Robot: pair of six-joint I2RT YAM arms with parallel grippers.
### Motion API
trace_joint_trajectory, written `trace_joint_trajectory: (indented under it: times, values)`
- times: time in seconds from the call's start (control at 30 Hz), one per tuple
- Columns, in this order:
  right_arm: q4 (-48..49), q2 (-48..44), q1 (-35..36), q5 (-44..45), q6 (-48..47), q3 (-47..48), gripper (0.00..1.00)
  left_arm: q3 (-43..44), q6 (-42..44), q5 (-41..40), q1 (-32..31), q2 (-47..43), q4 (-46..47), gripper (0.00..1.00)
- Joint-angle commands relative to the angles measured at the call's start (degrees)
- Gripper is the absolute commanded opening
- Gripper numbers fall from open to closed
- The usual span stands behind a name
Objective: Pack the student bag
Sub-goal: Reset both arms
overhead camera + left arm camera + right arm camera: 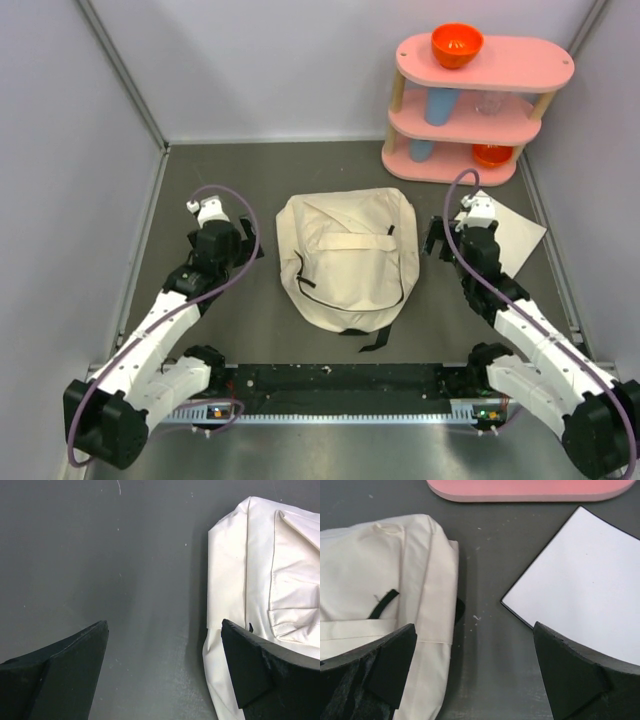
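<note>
Student bag (345, 260) lies flat, pocket side up, mid-tabletop (200, 170) between the arms. Its long axis runs near-to-far, rounded end toward the arm bases. Left pincer (164, 630) and right pincer (474, 630) flank it, both spread and empty.

We see bright, even light from above. The bag (347, 262) casts a soft, narrow shadow on the table (250, 180). In the wrist views, the dark fingers (60, 665) look slightly soft.
</note>
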Motion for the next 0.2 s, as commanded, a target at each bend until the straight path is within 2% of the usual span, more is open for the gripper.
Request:
trace_joint_trajectory:
  times: [0.0, 0.17]
  values:
    - [4.1, 3.9, -0.4, 7.7, 0.0, 0.0, 0.99, 0.7, 2.4, -2.2, 0.2, 0.9, 3.9, 0.99]
    - [14.5, 5.0, -0.4, 14.3, -1.4, -6.6, 0.99, 0.1, 4.8, -1.8, 0.2, 0.1, 7.2, 0.99]
